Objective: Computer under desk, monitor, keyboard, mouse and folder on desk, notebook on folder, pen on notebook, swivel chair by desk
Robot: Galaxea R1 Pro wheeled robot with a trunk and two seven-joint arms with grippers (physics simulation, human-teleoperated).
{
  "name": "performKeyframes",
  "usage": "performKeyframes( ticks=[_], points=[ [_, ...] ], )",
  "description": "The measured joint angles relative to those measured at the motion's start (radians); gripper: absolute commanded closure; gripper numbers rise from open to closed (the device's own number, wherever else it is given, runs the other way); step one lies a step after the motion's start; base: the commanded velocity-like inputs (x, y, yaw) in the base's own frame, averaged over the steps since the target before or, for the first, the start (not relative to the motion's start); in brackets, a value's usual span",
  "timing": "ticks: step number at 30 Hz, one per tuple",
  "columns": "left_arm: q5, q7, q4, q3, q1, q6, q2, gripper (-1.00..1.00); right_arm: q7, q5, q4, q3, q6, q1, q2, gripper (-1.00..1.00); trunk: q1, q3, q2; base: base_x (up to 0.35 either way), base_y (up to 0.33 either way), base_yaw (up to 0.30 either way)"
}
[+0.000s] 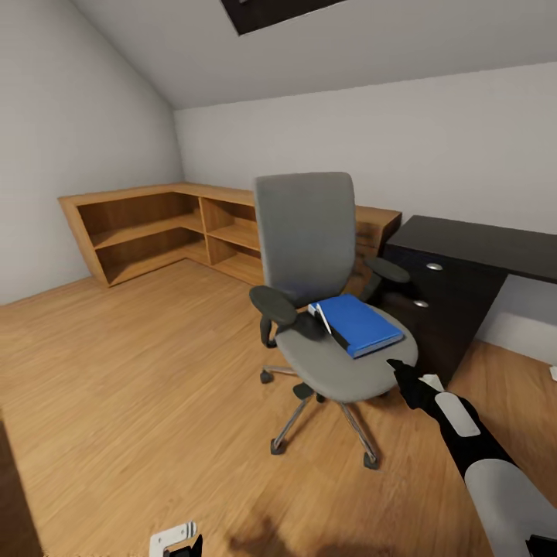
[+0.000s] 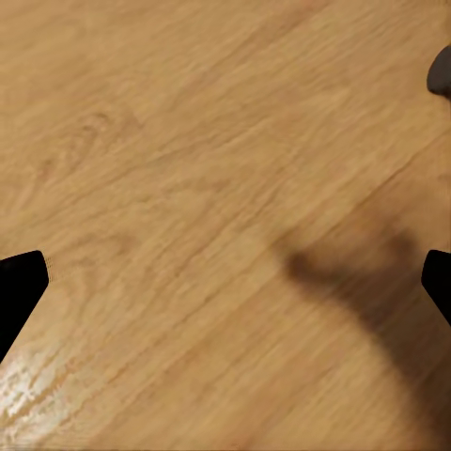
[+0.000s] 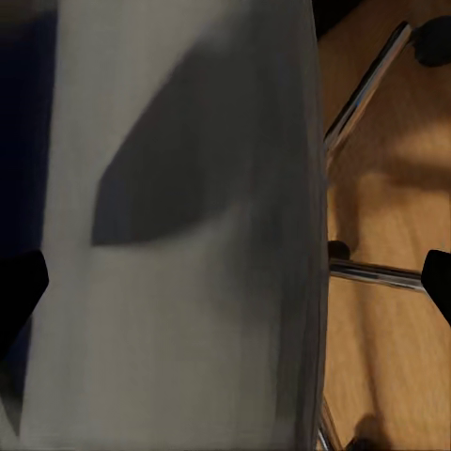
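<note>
The blue folder (image 1: 360,324) lies on the seat of the swivel chair (image 1: 325,309), beside the black desk (image 1: 472,271), the right gripper (image 1: 404,377) reaching at the seat's edge with jaws wide, the left gripper (image 2: 225,282) also wide over the floor (image 2: 188,141).

- Chair (image 1: 309,232): grey padding, black armrests, chrome legs.
- Folder (image 1: 360,323) on the seat: bright blue, white page edge.
- Desk (image 1: 472,247): black top, dark drawers with pale round knobs.
- Shelves (image 1: 155,228) and floor (image 1: 116,371): warm honey wood, the floor grain-streaked.
- Walls: pale grey, possibly off-white.
</note>
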Motion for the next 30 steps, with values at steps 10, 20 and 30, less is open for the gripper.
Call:
performKeyframes(
  ticks=[10, 20, 30],
  points=[
    [0.000, 0.000, 0.000, 0.000, 0.000, 0.000, 0.000, -1.00, 0.000, 0.002, -0.011, 0.001, -0.001, 0.000, -0.001, -1.00, 0.000, -0.006, 0.000, 0.000, 0.000, 0.098],
    [0.000, 0.000, 0.000, -0.001, 0.000, 0.000, 0.000, -1.00, 0.000, 0.001, -0.011, 0.002, -0.001, 0.000, -0.001, -1.00, 0.000, -0.007, 0.000, 0.000, 0.000, 0.009],
    [0.000, 0.000, 0.002, -0.001, 0.000, 0.000, 0.000, -1.00, 0.005, -0.006, -0.008, 0.004, -0.002, 0.000, -0.003, -1.00, 0.000, -0.007, 0.000, 0.000, 0.000, 0.004]
  ],
)
